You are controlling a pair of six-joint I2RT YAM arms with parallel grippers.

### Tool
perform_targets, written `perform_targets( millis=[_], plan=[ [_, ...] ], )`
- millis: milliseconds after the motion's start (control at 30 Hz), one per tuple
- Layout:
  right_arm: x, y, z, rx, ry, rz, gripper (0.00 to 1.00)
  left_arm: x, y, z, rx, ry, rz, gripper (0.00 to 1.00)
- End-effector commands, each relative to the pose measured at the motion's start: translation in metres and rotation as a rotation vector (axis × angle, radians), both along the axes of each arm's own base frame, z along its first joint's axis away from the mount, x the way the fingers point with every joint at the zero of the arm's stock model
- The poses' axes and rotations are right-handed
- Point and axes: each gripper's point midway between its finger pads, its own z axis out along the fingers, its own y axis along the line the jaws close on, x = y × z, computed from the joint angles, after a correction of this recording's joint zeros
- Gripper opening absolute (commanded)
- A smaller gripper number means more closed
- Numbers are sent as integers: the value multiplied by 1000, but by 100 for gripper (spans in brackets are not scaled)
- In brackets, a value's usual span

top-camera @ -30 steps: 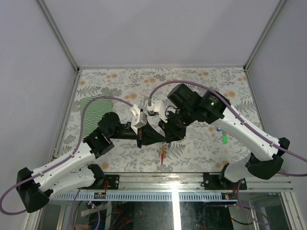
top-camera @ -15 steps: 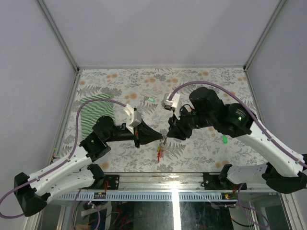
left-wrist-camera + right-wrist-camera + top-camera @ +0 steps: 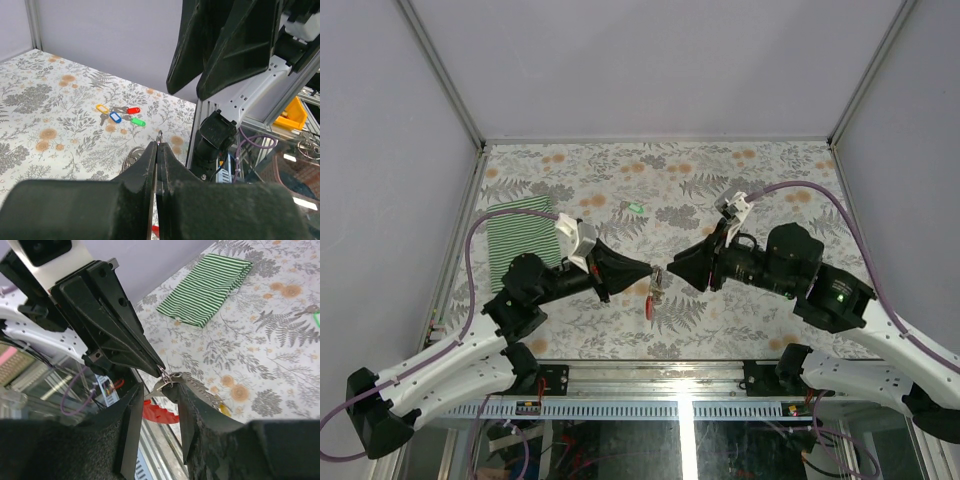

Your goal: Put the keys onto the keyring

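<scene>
The left gripper (image 3: 158, 148) is clenched on the keyring (image 3: 653, 291). It pinches the small metal ring at its fingertips and holds it above the table (image 3: 750, 180), with the red loop (image 3: 159, 414) hanging below. The right gripper (image 3: 156, 389) is released: its fingers stand parted, tip to tip with the left gripper, and the keyring's metal end sits at the gap. Keys hang from the ring; other keys (image 3: 119, 114) lie clustered on the table, well apart from both grippers.

I work in a robotics lab cell: plain pale walls (image 3: 650, 60) on aluminium framing (image 3: 442, 75) box in the floral-patterned surface (image 3: 740, 170) under my left gripper (image 3: 157, 146). Just past the surface edge ahead of it stand perforated metal brackets (image 3: 252, 97), loose purple cables (image 3: 251, 143) and a yellow parts bin (image 3: 294, 112).
</scene>
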Motion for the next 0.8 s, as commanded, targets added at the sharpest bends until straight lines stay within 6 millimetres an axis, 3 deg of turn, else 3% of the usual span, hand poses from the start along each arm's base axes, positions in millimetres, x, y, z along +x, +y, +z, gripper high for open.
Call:
perform_targets(
  millis=[0, 767],
  plan=[
    [5, 12, 27, 215, 57, -46, 39, 1, 5, 37, -127, -64, 25, 0],
    [1, 21, 7, 211, 119, -10, 37, -12, 9, 54, -169, -94, -21, 0]
  ],
)
